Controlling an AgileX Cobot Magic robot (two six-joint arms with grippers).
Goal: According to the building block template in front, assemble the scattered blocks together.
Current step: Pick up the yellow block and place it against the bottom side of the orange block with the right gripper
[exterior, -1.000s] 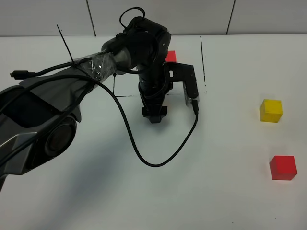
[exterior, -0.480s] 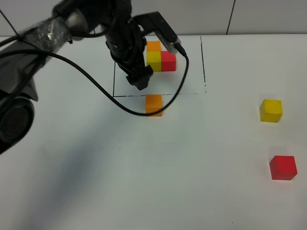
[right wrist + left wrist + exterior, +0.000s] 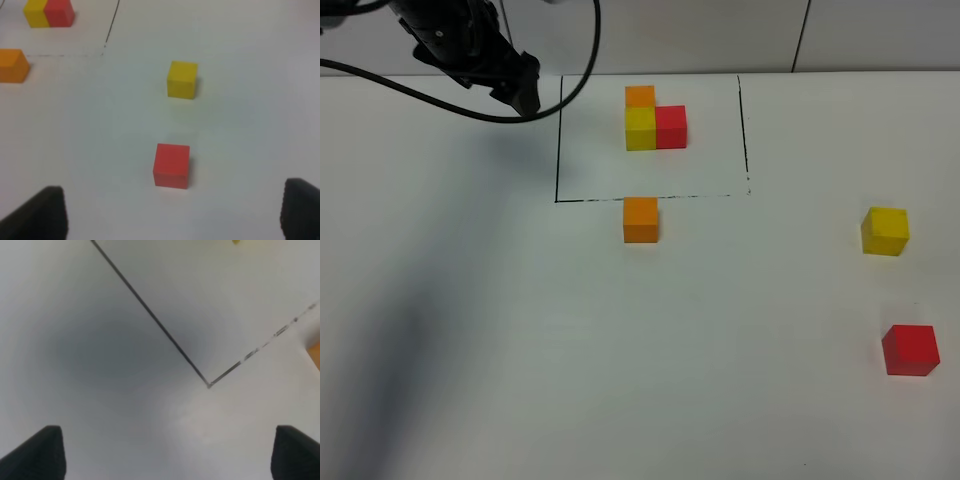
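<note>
Looking down, you find the left gripper point(image 3: 170, 455) and right gripper point(image 3: 172, 212) both spread wide, holding nothing. The orange cube point(image 3: 641, 219) sits just beside the template point(image 3: 655, 122), with the yellow cube point(image 3: 885, 231) and red cube point(image 3: 910, 350) well apart from it.

Orange cube point(image 3: 641, 219), yellow cube point(image 3: 885, 231), red cube point(image 3: 910, 350)

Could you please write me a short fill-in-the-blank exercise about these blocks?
The loose yellow matte cube and loose red matte cube lie farther from the thin black rectangle outline than the loose ____ one.
In the framed L-shaped cube trio, yellow sits between orange and ____.
The open left hand holds ____.
Missing words: orange; red; nothing.
</note>
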